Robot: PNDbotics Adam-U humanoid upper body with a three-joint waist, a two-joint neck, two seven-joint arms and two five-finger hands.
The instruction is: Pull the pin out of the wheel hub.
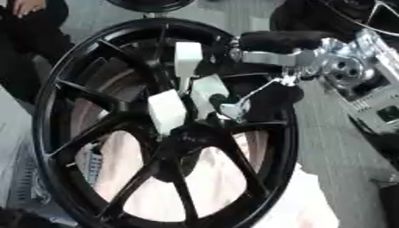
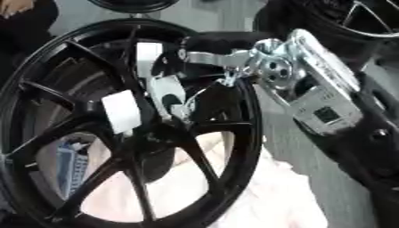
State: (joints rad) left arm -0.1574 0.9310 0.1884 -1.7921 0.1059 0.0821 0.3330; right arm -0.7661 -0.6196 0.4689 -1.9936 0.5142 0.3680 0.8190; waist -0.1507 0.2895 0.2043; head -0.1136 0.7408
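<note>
A large black spoked wheel [image 1: 46,133] stands tilted and fills most of both views. Its dark hub [image 1: 183,136] sits where the spokes meet. My right arm comes in from the upper right, with a silver wrist [image 2: 273,67]. My right hand [image 1: 204,91], black and silver, reaches over the wheel's face and lies just above the hub. I cannot make out the pin; the hand and the dark hub hide that spot. My left hand shows in neither view.
A pale pink cloth [image 1: 218,182] lies under and behind the wheel. Another black wheel [image 2: 351,18] stands at the upper right and a third [image 1: 152,4] at the top edge. Grey floor [image 1: 335,147] runs along the right.
</note>
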